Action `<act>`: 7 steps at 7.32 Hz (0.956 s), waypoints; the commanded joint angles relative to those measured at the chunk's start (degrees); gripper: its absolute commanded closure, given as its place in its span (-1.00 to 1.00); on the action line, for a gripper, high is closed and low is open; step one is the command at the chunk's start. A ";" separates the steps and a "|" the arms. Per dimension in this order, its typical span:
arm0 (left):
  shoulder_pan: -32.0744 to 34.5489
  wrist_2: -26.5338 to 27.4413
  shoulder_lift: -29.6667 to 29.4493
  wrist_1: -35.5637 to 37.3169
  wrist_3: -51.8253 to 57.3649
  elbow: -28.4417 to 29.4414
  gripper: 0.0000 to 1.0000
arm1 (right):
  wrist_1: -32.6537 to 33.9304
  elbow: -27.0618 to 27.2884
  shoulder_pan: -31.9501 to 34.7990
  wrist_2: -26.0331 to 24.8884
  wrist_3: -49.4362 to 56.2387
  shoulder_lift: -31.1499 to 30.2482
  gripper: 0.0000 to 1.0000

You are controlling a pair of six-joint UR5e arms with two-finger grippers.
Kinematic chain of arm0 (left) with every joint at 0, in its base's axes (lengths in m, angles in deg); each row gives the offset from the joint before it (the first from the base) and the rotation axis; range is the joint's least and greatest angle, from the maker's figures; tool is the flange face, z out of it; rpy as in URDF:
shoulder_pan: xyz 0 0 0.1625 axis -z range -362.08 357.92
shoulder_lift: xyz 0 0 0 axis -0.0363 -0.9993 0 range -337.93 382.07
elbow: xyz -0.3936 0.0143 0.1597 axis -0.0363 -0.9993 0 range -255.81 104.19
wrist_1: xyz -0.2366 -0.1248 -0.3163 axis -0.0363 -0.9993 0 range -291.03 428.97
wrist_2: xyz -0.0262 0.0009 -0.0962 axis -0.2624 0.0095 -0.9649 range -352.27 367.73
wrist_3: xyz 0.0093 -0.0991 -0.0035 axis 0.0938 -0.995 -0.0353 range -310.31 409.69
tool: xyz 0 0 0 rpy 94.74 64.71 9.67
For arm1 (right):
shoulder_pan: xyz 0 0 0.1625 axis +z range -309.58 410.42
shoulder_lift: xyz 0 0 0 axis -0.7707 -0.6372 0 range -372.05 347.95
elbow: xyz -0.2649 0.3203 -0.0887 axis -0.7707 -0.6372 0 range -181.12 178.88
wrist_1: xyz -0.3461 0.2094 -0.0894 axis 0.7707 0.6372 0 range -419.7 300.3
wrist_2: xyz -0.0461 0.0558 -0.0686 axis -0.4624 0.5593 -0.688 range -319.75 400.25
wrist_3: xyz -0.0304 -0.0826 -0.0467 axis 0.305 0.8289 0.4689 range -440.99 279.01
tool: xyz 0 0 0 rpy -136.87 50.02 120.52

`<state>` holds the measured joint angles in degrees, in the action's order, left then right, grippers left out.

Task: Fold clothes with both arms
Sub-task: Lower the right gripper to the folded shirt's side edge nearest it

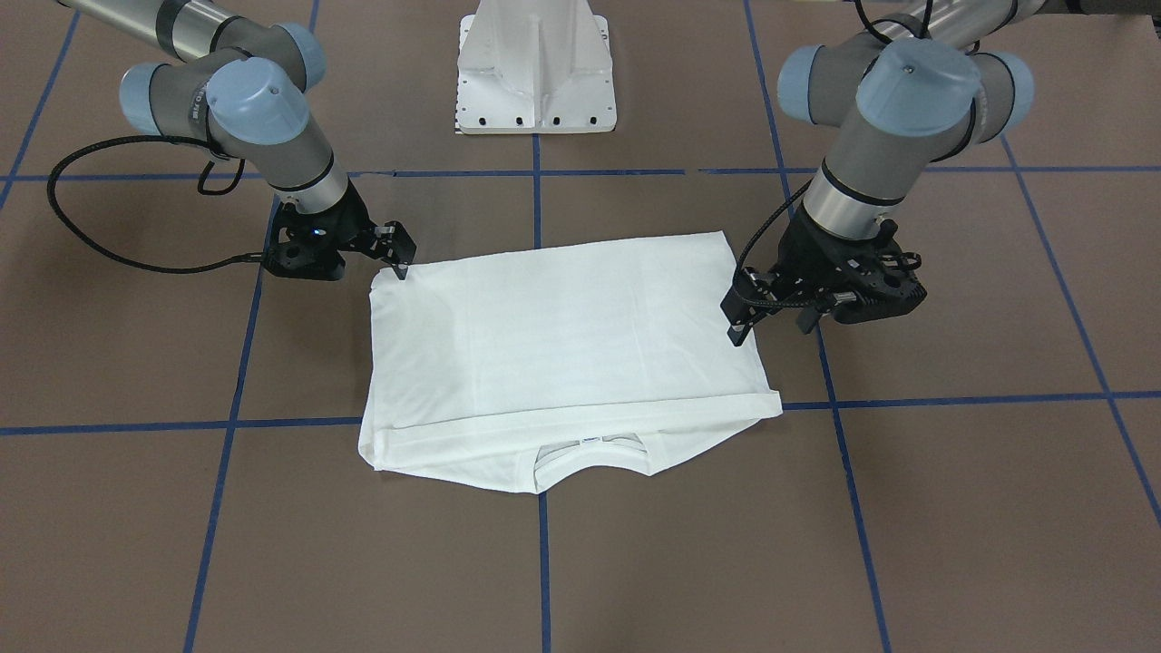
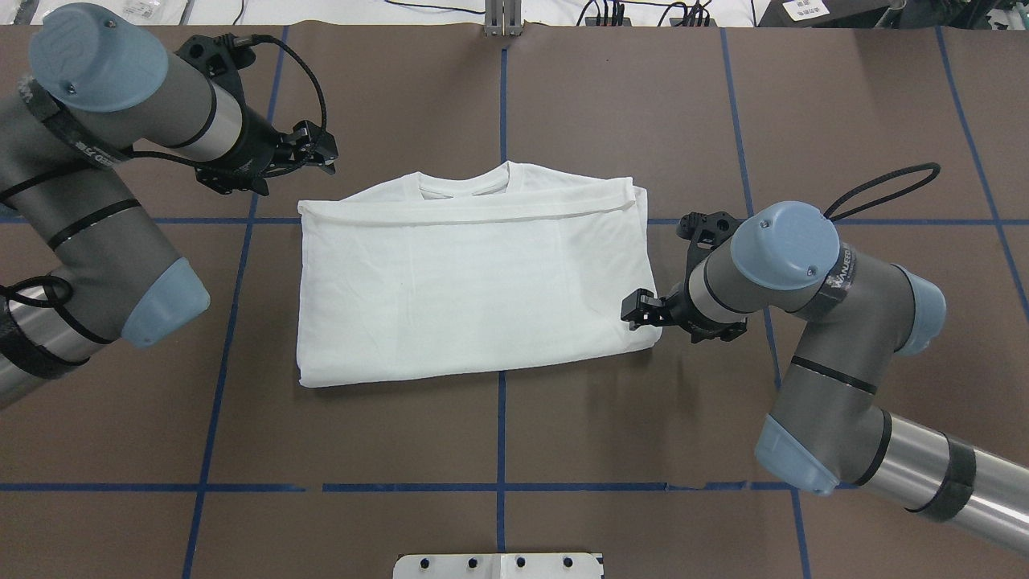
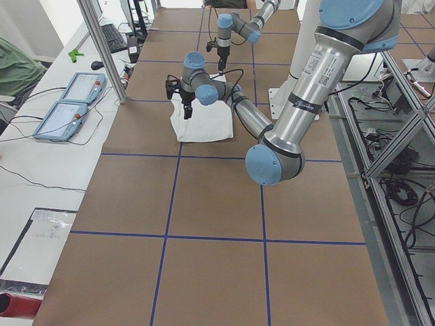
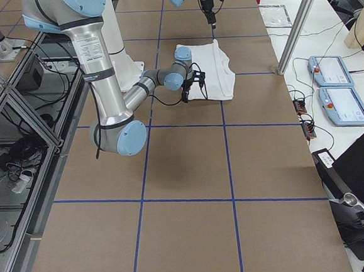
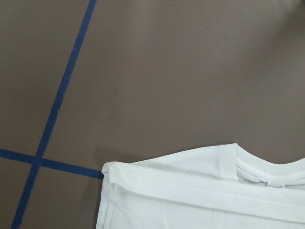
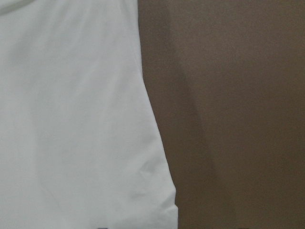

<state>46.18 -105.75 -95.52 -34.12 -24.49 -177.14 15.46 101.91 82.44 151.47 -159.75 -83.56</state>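
The white T-shirt (image 1: 562,336) lies folded into a flat rectangle at the table's middle (image 2: 466,281). Its ribbed collar (image 1: 590,451) and neck label peek out at the edge far from the robot, and its black text is hidden. My left gripper (image 2: 321,149) hovers open and empty above the shirt's far left corner; it is on the right in the front-facing view (image 1: 769,328). My right gripper (image 2: 633,311) sits low at the shirt's near right edge (image 1: 399,258) and looks open. The wrist views show only the cloth (image 5: 200,195) (image 6: 71,119) and the table.
The white pedestal (image 1: 535,68) stands at the robot's side of the table behind the shirt. Blue tape lines (image 2: 500,434) cross the brown tabletop. Two teach pendants (image 3: 68,102) lie on a side bench beyond the table's far edge.
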 commanded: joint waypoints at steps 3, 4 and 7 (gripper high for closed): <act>0.08 0.01 0.17 0.61 0.00 -0.98 -1.00 | -0.10 -3.02 -1.52 -3.20 -0.60 2.17 0.09; 0.08 0.10 0.17 0.61 0.00 -0.98 -1.00 | -0.10 -2.58 -1.44 -3.20 -0.60 2.17 0.99; 0.26 0.36 0.08 0.61 0.00 -0.89 -0.99 | -0.01 -1.00 -1.26 -2.85 -0.42 2.08 1.00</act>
<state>46.37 -105.59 -95.37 -33.51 -24.49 -178.07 15.42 100.23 81.11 148.52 -160.18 -81.47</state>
